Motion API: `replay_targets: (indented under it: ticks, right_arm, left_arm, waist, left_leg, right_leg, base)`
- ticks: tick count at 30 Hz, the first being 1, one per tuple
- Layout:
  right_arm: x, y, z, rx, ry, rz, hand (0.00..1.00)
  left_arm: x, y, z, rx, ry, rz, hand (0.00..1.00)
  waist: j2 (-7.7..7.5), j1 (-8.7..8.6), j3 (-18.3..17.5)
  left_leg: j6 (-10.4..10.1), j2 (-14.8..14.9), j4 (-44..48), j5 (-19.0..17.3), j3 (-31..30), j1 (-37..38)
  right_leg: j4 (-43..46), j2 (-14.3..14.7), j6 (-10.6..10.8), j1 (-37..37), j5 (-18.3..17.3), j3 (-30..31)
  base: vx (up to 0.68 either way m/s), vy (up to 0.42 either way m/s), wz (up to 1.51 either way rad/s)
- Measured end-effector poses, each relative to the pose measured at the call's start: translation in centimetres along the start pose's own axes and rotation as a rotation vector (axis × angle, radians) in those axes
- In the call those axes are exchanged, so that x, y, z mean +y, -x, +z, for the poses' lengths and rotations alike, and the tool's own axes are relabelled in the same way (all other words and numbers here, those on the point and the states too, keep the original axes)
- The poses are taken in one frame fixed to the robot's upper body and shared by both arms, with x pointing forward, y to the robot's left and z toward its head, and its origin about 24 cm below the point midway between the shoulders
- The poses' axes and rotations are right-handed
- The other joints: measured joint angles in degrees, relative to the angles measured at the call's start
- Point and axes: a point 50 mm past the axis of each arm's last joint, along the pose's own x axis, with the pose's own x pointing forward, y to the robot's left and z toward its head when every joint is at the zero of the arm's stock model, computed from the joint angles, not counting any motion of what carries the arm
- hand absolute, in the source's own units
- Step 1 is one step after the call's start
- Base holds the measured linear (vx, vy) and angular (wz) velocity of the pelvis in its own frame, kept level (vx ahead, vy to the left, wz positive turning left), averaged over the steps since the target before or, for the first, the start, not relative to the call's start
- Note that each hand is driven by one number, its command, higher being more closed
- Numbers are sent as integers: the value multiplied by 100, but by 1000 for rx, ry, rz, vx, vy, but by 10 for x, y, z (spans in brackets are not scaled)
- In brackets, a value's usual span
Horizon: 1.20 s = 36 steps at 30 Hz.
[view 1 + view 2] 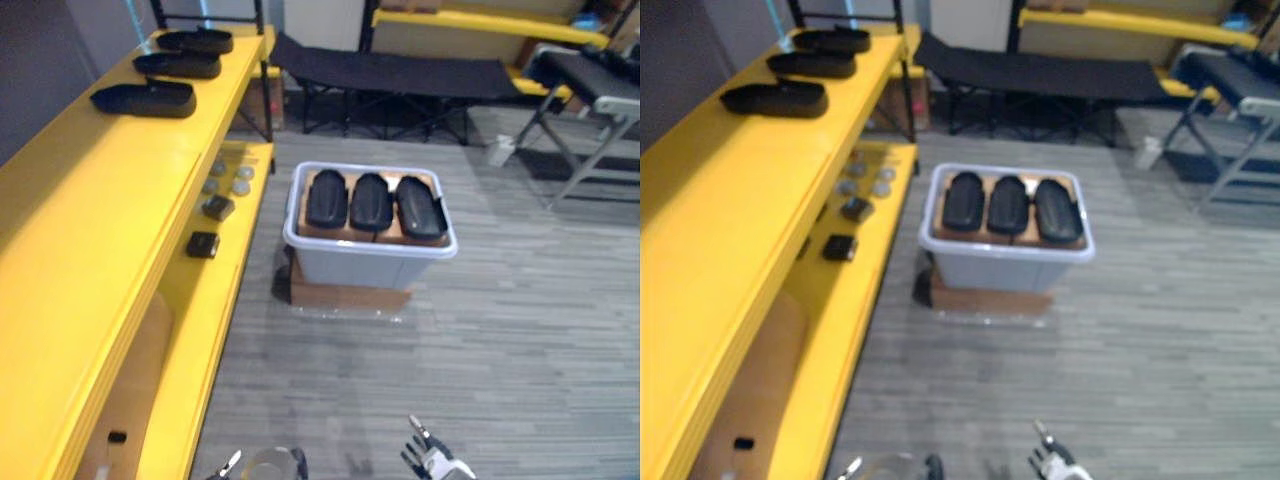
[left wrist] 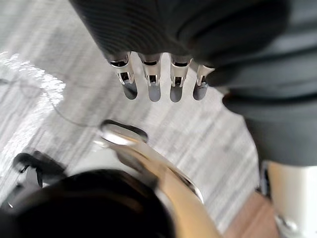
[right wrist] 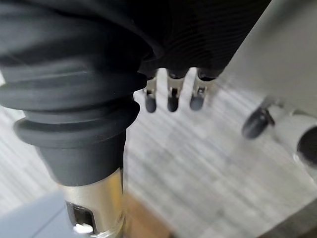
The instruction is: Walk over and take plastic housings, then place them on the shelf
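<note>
A long yellow shelf (image 1: 90,230) runs down the left side, over a grey plank floor (image 1: 520,330). A black folding cot (image 1: 390,72) stands at the far end of the floor.

Just beside the shelf's lower board, a pale bin (image 1: 370,248) sits on a cardboard box (image 1: 345,297). Three black housings (image 1: 370,200) lie side by side in the bin on a brown sheet, each lengthwise and touching or nearly touching its neighbour. Three more housings (image 1: 145,98) lie in a row on the shelf's top board at its far end, well apart from the bin.

On the lower board there are a few grey discs (image 1: 240,180) and, nearer, two small black blocks (image 1: 202,244).

The right robot hand (image 1: 435,462) shows low at the near edge, over bare floor and well short of the bin. Its fingers (image 3: 172,94) hang straight and loose, holding nothing. The left robot hand (image 2: 153,82) also hangs over the floor with its fingers straight, slightly spread and empty.
</note>
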Motion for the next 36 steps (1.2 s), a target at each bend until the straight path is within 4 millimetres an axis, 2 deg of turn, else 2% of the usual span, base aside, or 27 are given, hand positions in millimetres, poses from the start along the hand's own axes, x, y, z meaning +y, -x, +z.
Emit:
replay_targets:
  ticks: [2, 3, 5, 6, 7, 8, 9, 10, 11, 12, 13, 17, 20, 22, 24, 25, 26, 27, 29, 30, 31, 32, 34, 36]
  right_arm:
    - [0, -1, 5, -6, 22, -8, 0]
    - [1, -1, 7, -16, 24, -8, 0]
    - [2, -1, 8, -28, 25, -4, 0]
    - [6, -2, 12, -35, 27, 3, 0]
    - [8, -3, 15, -44, 33, 5, 0]
    - [9, -3, 16, -48, 39, 5, 0]
    - [8, -3, 18, -53, 66, 0, 0]
    - [8, -3, 18, -52, 92, -7, 0]
    - [7, -2, 16, -45, 105, -12, 0]
    - [1, -1, 9, -26, 124, -28, 0]
    - [-2, 0, 13, -27, 156, -38, 0]
    - [-10, 1, 25, -41, 213, -67, 0]
    - [-8, 0, 19, 3, 309, -60, 0]
    - [-8, -1, 14, 31, 349, -53, 0]
    - [-16, 1, 9, 59, 363, -74, 0]
    - [-19, 2, 9, 68, 373, -84, 0]
    - [-23, 3, 8, 76, 378, -96, 0]
    - [-28, 4, 8, 78, 373, -111, 0]
    - [-33, 5, 9, 78, 369, -125, 0]
    - [-33, 5, 9, 77, 368, -127, 0]
    - [-31, 5, 10, 71, 368, -123, 0]
    - [-30, 5, 10, 69, 368, -121, 0]
    - [-25, 3, 4, 66, 352, -115, 0]
    - [-23, 3, 3, 61, 352, -113, 0]
  left_arm:
    - [-3, -1, 2, -15, -39, -10, 0]
    - [-5, -1, 7, -23, -63, -18, 0]
    - [-11, -3, 13, -38, -76, -33, 0]
    - [-15, -4, 18, -49, -79, -43, 0]
    - [-21, -5, 22, -58, -83, -59, 0]
    - [-23, -6, 22, -59, -84, -64, 0]
    - [-26, -6, 21, -56, -78, -71, 0]
    - [-25, -6, 20, -52, -66, -68, 0]
    - [-23, -5, 19, -51, -63, -64, 0]
    - [-18, -4, 17, -45, -54, -52, 0]
    - [-24, -5, 12, -34, -37, -67, 0]
    - [-49, -9, 8, 9, 3, -128, 0]
    - [-49, -9, 8, 16, 17, -128, 0]
    - [-45, -9, 10, 20, 16, -120, 0]
    - [-44, -9, 14, -6, 14, -111, 0]
    - [-45, -9, 17, -27, 13, -110, 0]
    - [-45, -9, 20, -40, 16, -111, 0]
    - [-47, -9, 22, -54, 11, -114, 0]
    - [-49, -9, 24, -69, 7, -119, 0]
    - [-50, -9, 25, -75, -9, -120, 0]
    - [-54, -9, 25, -80, -25, -128, 0]
    - [-57, -9, 25, -79, -36, -134, 0]
    - [-57, -9, 27, -85, -67, -131, 0]
    - [-56, -10, 33, -99, -75, -122, 0]
  waist:
    - [48, -58, -4]
    - [59, -75, -5]
    - [75, -124, 0]
    - [115, -160, 25]
    - [211, -185, 92]
    - [248, -191, 114]
    - [295, -189, 141]
    - [264, -182, 131]
    - [224, -183, 118]
    - [98, -195, 53]
    - [203, -125, -21]
    - [644, -224, -22]
    - [547, -222, -38]
    - [492, -228, -88]
    - [526, -203, -114]
    - [532, -189, -105]
    - [599, -215, -107]
    - [647, -223, -75]
    - [658, -208, -72]
    - [653, -204, -73]
    - [662, -217, -74]
    - [682, -226, -66]
    - [474, -202, -108]
    - [376, -214, -67]
  left_leg:
    - [-6, 25, -223, -1, -32, 350]
    - [-35, 54, -285, -17, -81, 434]
    - [-126, 115, -269, -70, -222, 453]
    - [-182, 199, -271, -103, -282, 480]
    - [-294, 315, -272, -169, -330, 578]
    - [-325, 367, -274, -187, -335, 639]
    - [-479, 458, -261, -277, -332, 780]
    - [-620, 473, -254, -361, -337, 929]
    - [-701, 465, -245, -410, -346, 1012]
    - [-827, 396, -236, -499, -368, 1175]
    - [-854, 531, -144, -577, -357, 1216]
    - [-883, 864, -49, -523, -625, 1151]
    - [-907, 929, 428, -258, -665, 1096]
    - [-979, 1007, 1294, -111, -680, 730]
    - [-1021, 1215, 2764, 307, -653, 67]
    - [-992, 1374, 3366, 234, -639, -178]
    - [-885, 1525, 3782, -62, -532, -443]
    - [-867, 1601, 3877, -292, -417, -617]
    - [-919, 1556, 3479, -436, -310, -788]
    - [-929, 1460, 2916, -435, -276, -823]
    - [-1055, 1278, 1586, -312, -176, -856]
    - [-997, 1217, 989, -137, -177, -871]
    - [-746, 854, 361, 139, -22, -654]
    - [-702, 723, 279, 168, 3, -655]
  right_leg:
    - [-151, -57, -243, -190, -266, -662]
    - [-635, -15, -385, -344, -345, -922]
    - [-1621, 147, -481, -470, -343, -1002]
    - [-2313, 274, -630, -588, -166, -1010]
    - [-2868, 392, -721, -661, 214, -1019]
    - [-3086, 426, -764, -692, 433, -1022]
    - [-3490, 498, -780, -763, 943, -1042]
    - [-3747, 520, -896, -777, 1545, -1102]
    - [-3778, 508, -1028, -782, 1907, -1119]
    - [-3641, 444, -1181, -772, 2143, -1168]
    - [-3584, 546, -1091, -739, 1790, -1165]
    - [-3657, 882, -1121, -647, 1451, -1296]
    - [-3664, 941, -1169, -437, 1230, -1277]
    - [-3841, 982, -1172, -245, 1141, -1278]
    - [-4275, 1132, -1224, 109, 1071, -1258]
    - [-4404, 1160, -1226, 266, 1035, -1246]
    - [-4488, 1187, -1210, 476, 975, -1256]
    - [-4521, 1166, -1208, 693, 932, -1251]
    - [-4535, 1083, -1133, 844, 883, -1228]
    - [-4524, 1028, -1060, 879, 892, -1201]
    - [-4520, 942, -936, 853, 879, -1120]
    - [-4526, 924, -877, 838, 872, -1106]
    - [-4740, 707, -640, 844, 979, -989]
    - [-4863, 631, -574, 854, 1048, -989]
  base:
    - [-114, -26, 25]
    - [-202, -7, 26]
    - [-143, 4, 36]
    - [76, -33, 39]
    - [206, -58, 28]
    - [268, -100, 14]
    - [277, -148, 6]
    - [288, -182, 4]
    - [359, -258, 10]
    - [402, -297, -12]
    - [390, -287, -20]
    - [249, -192, -2]
    - [172, -166, -5]
    - [124, -145, 5]
    - [86, -125, -1]
    - [47, -105, -1]
    - [34, -86, 1]
    - [-9, -32, 0]
    - [-84, 15, -15]
    - [-218, 77, -29]
    - [-230, 105, -23]
    - [-112, 170, -26]
    - [170, 172, -10]
    - [228, 124, 1]
